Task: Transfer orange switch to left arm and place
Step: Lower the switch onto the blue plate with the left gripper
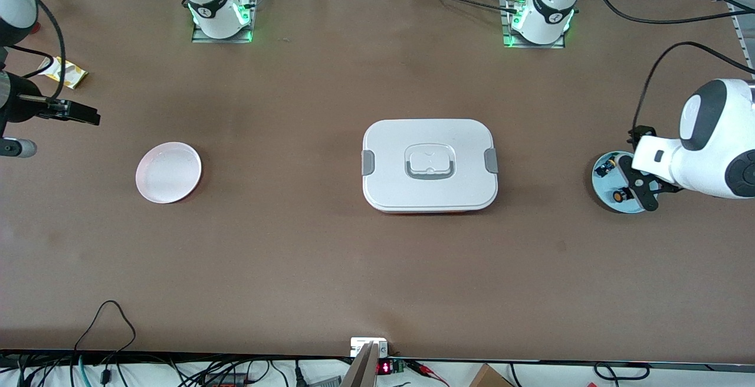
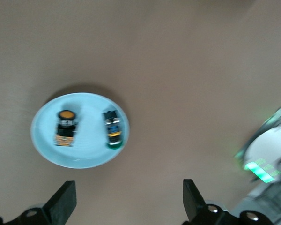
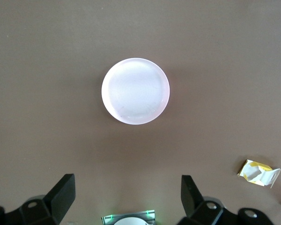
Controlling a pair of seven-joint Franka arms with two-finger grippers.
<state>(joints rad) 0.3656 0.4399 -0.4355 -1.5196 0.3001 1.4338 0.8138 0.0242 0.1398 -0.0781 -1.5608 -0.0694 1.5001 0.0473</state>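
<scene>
**Box parked dead centre, switch sitting in the blue dish**

Using the box (image 1: 430, 164) as my anchor. It's the big white tub with grey clips, lid on, flat on the brown table (image 1: 330, 269) right in the middle, squarely between the two dishes.

Toward the left arm's end of the table from the box, well apart from it, I've got the light blue dish (image 2: 79, 130). The left gripper (image 1: 640, 189) hangs over that dish, fingers spread wide, nothing in them. In the left wrist view both fingertips (image 2: 65, 199) frame bare table near the dish rim.

Toward the right arm's end from the box, also well apart, is the pink plate (image 1: 168, 172), nothing on it. The right gripper (image 1: 76, 112) is up over the table edge out past that plate, fingers wide apart and holding nothing.

A crumpled yellow wrapper (image 1: 63, 72) lies near that same edge, farther from the front camera than the pink plate.

Smallest stuff: the orange switch (image 2: 66, 126) lies on its side in the blue dish, and the blue-and-green switch (image 2: 113, 129) lies just beside it in the same dish, not touching.
</scene>
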